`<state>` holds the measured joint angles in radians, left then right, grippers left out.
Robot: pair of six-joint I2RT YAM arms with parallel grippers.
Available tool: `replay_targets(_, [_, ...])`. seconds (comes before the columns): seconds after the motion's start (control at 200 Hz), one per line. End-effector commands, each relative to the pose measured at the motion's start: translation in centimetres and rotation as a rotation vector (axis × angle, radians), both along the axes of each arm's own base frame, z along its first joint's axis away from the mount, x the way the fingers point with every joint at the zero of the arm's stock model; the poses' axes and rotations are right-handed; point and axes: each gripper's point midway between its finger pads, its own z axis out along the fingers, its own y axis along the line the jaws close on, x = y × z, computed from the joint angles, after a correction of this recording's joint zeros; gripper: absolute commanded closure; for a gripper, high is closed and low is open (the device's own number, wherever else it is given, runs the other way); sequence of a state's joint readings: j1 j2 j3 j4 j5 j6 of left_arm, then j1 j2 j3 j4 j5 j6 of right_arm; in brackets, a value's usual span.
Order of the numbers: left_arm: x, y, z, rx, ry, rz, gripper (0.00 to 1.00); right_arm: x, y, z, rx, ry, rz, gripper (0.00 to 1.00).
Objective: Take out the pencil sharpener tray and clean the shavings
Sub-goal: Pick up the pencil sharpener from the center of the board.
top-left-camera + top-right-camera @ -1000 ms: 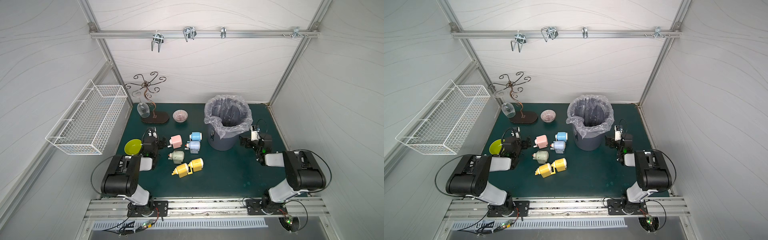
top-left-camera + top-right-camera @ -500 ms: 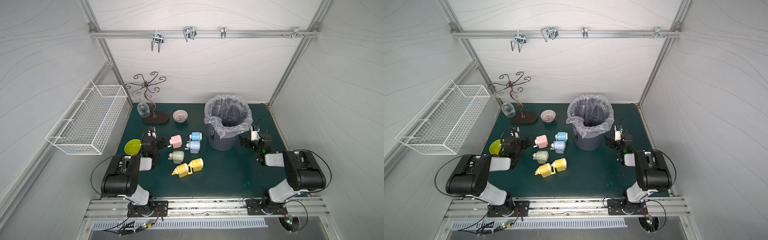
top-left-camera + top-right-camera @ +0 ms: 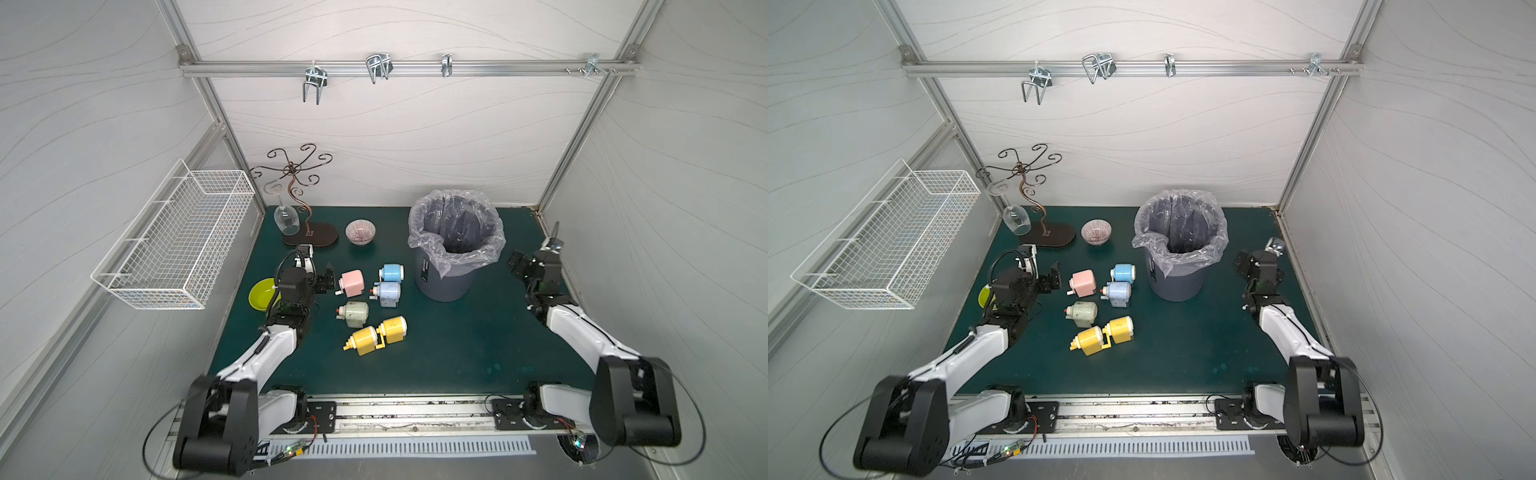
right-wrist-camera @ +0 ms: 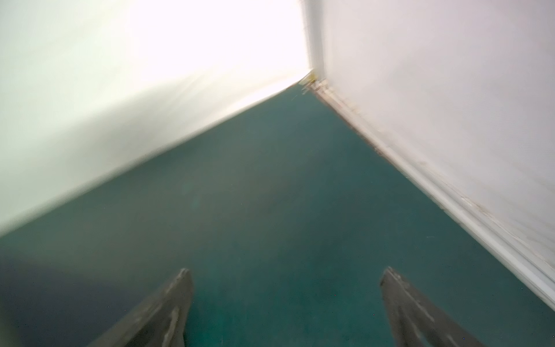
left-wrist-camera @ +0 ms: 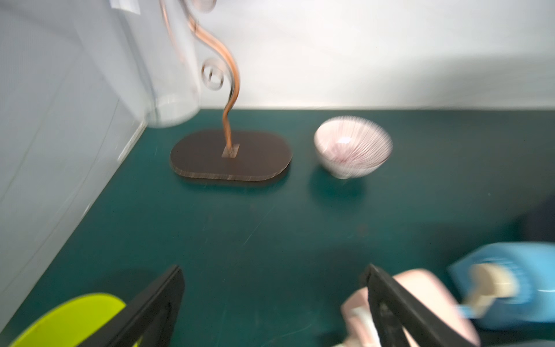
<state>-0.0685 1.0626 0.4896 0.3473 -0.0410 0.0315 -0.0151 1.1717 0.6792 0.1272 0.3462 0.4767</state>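
Observation:
Several pencil sharpeners lie mid-mat in both top views: pink (image 3: pixel 352 283), blue (image 3: pixel 391 273), light blue (image 3: pixel 387 293), pale green (image 3: pixel 354 313) and two yellow ones (image 3: pixel 376 334). No tray shows apart from their bodies, and the shavings are out of view. My left gripper (image 3: pixel 318 272) (image 3: pixel 1044 270) stands open just left of the pink sharpener. In the left wrist view, the left gripper (image 5: pixel 274 270) has only bare mat between its fingers, and the pink sharpener (image 5: pixel 420 300) is outside one finger. My right gripper (image 3: pixel 530 262) (image 4: pixel 286 270) is open and empty, right of the bin, facing the back right corner.
A grey bin (image 3: pixel 446 282) lined with a clear bag stands at the back centre. A lime dish (image 3: pixel 259 293) sits under my left wrist. A striped bowl (image 3: pixel 360 231), a copper stand (image 3: pixel 309 240) with a hanging glass (image 3: pixel 286 222) and a wall-mounted wire basket (image 3: pixel 178 241) are on the left.
Clear shift of both arms, but not of the sharpeners, in the top views. Both wrist views are smeared by motion now.

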Motion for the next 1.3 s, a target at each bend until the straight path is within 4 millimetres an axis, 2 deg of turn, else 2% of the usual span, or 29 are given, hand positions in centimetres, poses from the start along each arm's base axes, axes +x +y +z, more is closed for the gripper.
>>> replay_targets(0.0, [-3.1, -4.3, 0.6, -0.060, 0.134, -0.242, 0.05, -5.9, -0.6, -3.5, 0.219, 0.251, -0.131, 0.01])
replay_targets(0.11, [-7.1, -8.8, 1.6, -0.081, 0.234, -0.470, 0.05, -9.0, 1.8, -1.8, 0.206, 0.296, -0.051, 0.01])
replay_targets(0.23, [-12.2, -13.7, 1.2, 0.021, 0.383, -0.719, 0.04, -12.5, 4.2, 0.2, 0.184, 0.305, 0.054, 0.03])
replay_targets(0.3, [-14.2, -15.4, 1.0, 0.078, 0.457, -0.810, 0.04, -14.1, 5.3, 1.6, 0.187, 0.298, 0.127, 0.05])
replay_targets(0.405, [-15.8, -17.3, 1.1, 0.127, 0.515, -0.905, 0.04, -16.3, 6.8, 3.8, 0.185, 0.278, 0.228, 0.05])
replay_targets(0.53, [-16.4, -18.7, 0.9, 0.183, 0.593, -0.978, 0.06, -17.9, 8.1, 6.3, 0.184, 0.214, 0.326, 0.06])
replay_targets(0.675, [-16.0, -19.7, -1.3, 0.359, 0.695, -0.992, 0.09, -19.9, 9.7, 8.2, 0.174, 0.182, 0.465, 0.11])
replay_targets(0.846, [-15.5, -21.2, -3.6, 0.423, 0.766, -1.019, 0.10, -22.7, 9.2, 8.3, 0.145, 0.127, 0.497, 0.11])
replay_targets(0.966, [-15.0, -22.1, -5.2, 0.459, 0.775, -1.022, 0.11, -24.1, 9.9, 8.8, 0.137, 0.067, 0.577, 0.11])
replay_targets(1.291, [-13.5, -23.1, -8.6, 0.521, 0.771, -1.004, 0.11, -24.7, 10.5, 8.4, 0.139, 0.069, 0.621, 0.12])
